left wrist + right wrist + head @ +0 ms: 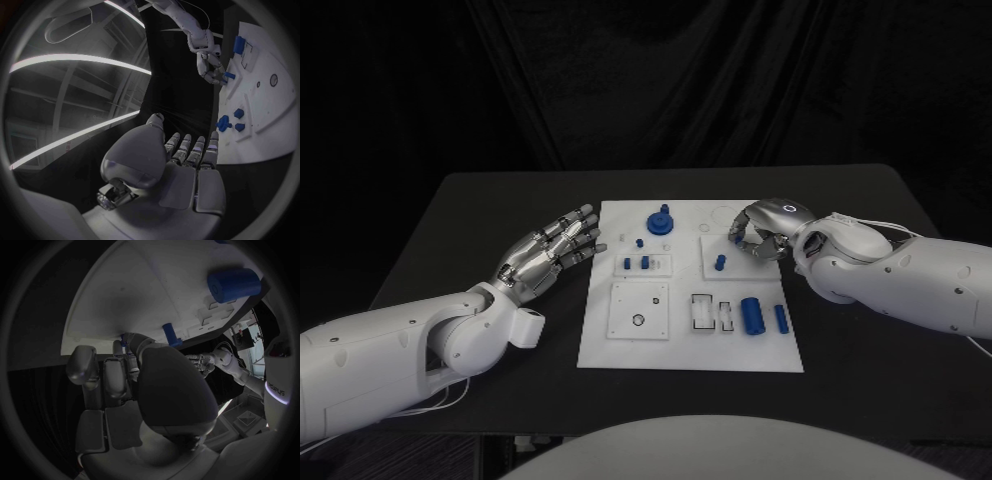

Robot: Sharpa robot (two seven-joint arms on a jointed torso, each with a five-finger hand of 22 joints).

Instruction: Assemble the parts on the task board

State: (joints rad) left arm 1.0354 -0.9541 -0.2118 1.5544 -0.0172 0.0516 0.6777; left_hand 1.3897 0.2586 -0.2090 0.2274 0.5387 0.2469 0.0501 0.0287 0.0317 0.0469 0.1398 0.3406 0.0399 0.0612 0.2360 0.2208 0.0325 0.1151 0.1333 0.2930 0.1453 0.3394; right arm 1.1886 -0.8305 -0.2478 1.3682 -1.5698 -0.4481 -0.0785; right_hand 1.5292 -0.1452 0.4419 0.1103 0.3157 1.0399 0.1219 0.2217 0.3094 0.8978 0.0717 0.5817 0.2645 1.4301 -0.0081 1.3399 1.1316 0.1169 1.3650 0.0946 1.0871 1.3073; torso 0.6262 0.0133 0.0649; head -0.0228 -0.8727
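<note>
Robotics lab or test cell. Black drapes [661, 80] hang behind the black tabletop [488, 210], beyond the left robot hand [557, 248]; ceiling strip lights [75, 57] and bare structure overhead.

The task board [635, 352] lies mid-table [473, 210]. The left hand [554, 247] sits just left of it, the right hand [759, 228] over its far right corner (parts [750, 315] lie on it).

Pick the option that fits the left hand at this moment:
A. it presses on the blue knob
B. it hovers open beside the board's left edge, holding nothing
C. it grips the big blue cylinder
B: the left hand has spread, empty fingers, left of the task board.
</note>
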